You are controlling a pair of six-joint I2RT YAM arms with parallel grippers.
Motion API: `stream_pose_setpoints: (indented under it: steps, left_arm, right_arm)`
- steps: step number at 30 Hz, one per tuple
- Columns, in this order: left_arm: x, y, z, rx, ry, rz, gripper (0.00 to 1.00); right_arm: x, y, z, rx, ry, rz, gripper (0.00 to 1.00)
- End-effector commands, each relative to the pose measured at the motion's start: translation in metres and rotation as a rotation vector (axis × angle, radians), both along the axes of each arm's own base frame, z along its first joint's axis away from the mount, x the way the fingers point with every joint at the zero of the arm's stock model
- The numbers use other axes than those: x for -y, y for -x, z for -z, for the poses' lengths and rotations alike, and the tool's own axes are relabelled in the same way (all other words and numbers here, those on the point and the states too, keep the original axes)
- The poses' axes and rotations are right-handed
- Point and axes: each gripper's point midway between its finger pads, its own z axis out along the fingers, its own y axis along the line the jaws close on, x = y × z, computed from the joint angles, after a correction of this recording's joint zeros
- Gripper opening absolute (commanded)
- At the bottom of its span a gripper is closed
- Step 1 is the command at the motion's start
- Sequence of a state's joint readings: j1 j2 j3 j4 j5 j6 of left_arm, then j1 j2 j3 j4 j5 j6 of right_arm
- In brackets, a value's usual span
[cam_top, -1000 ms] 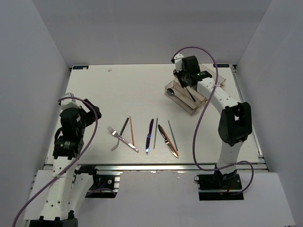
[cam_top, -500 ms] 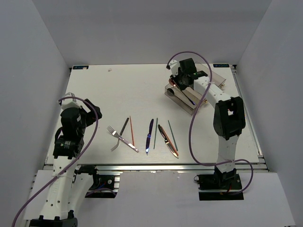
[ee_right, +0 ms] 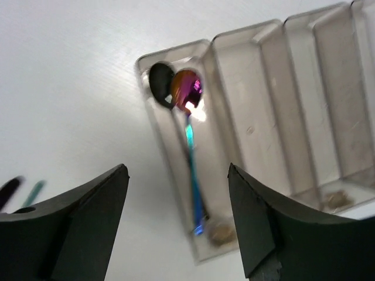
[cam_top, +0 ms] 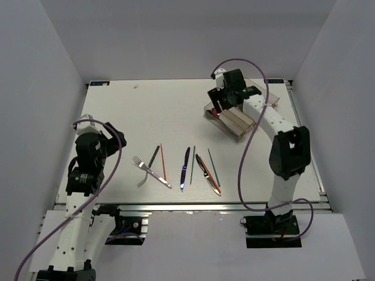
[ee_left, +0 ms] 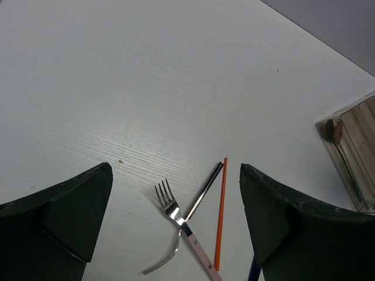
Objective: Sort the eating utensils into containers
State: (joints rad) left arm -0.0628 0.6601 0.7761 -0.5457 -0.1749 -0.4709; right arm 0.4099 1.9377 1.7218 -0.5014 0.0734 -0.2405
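My left fingers [ee_left: 58, 216] and right fingers [ee_right: 76, 222] are spread, empty. The fork [ee_left: 186, 229] looks thin, hard, slippery; I'd pinch its middle.

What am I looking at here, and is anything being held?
Two robot arms stand at the near edge of a white table. One picture looks down from above; the other two come from a camera on each wrist; the dark shapes below are that arm's jaws. On it lie a silver metal fork, a thin orange chopstick, a blue metal knife and more. The right arm hangs over a clear smoky plastic tray; a black spoon and a purple-blue spoon lie in its end compartment. Both arms' jaws are open, holding nothing.
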Motion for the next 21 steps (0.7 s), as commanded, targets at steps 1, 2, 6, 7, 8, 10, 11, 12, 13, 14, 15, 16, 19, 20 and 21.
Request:
stream_pose_setpoints:
  steps: [1, 2, 6, 7, 8, 10, 11, 12, 13, 14, 15, 16, 19, 20, 21]
  left_arm:
    - [0.000, -0.001, 0.000, 0.001, -0.007, 0.003, 0.98]
    - [0.000, -0.001, 0.000, 0.001, -0.007, 0.003, 0.98]
    - [0.002, -0.001, 0.000, 0.001, -0.005, 0.013, 0.98]
    - [0.002, -0.001, 0.001, -0.001, -0.005, 0.013, 0.98]
    - [0.002, -0.001, 0.001, -0.001, -0.005, 0.013, 0.98]
    - [0.002, -0.001, 0.000, 0.002, -0.006, 0.012, 0.98]
    - [0.001, -0.001, -0.001, 0.005, -0.007, 0.009, 0.98]
    - [0.001, 0.000, -0.001, 0.005, -0.007, 0.008, 0.98]
    - [0.001, 0.000, -0.001, 0.009, -0.007, 0.008, 0.98]
    - [0.001, 0.001, -0.002, 0.012, -0.006, 0.006, 0.98]
    - [0.001, 0.001, -0.002, 0.012, -0.006, 0.008, 0.98]
    - [0.001, 0.000, -0.002, 0.013, -0.005, 0.010, 0.98]
    - [0.003, 0.000, -0.001, 0.005, -0.004, 0.015, 0.98]
    - [0.002, -0.001, 0.000, 0.004, -0.005, 0.012, 0.98]
    - [0.002, 0.000, -0.001, 0.005, -0.005, 0.013, 0.98]
  right_arm:
    - [-0.021, 0.052, -0.040, -0.031, -0.205, 0.163, 0.74]
    - [-0.020, 0.075, -0.007, -0.114, -0.201, 0.188, 0.73]
    - [-0.040, 0.140, 0.037, -0.197, -0.191, 0.216, 0.71]
    - [-0.041, 0.149, 0.041, -0.196, -0.191, 0.231, 0.70]
    - [-0.045, 0.161, 0.050, -0.225, -0.203, 0.275, 0.69]
    - [-0.037, 0.183, 0.076, -0.292, -0.170, 0.310, 0.63]
    - [-0.035, 0.190, 0.083, -0.309, -0.171, 0.348, 0.62]
    - [-0.032, 0.194, 0.089, -0.318, -0.163, 0.353, 0.60]
    - [-0.027, 0.204, 0.100, -0.340, -0.151, 0.359, 0.56]
    - [-0.032, 0.206, 0.102, -0.351, -0.173, 0.338, 0.53]
    - [-0.031, 0.209, 0.105, -0.357, -0.168, 0.337, 0.50]
    - [-0.029, 0.211, 0.108, -0.360, -0.158, 0.338, 0.47]
    - [-0.029, 0.216, 0.114, -0.374, -0.145, 0.324, 0.41]
    - [-0.032, 0.218, 0.115, -0.389, -0.154, 0.312, 0.40]
    - [-0.034, 0.219, 0.117, -0.391, -0.152, 0.307, 0.39]
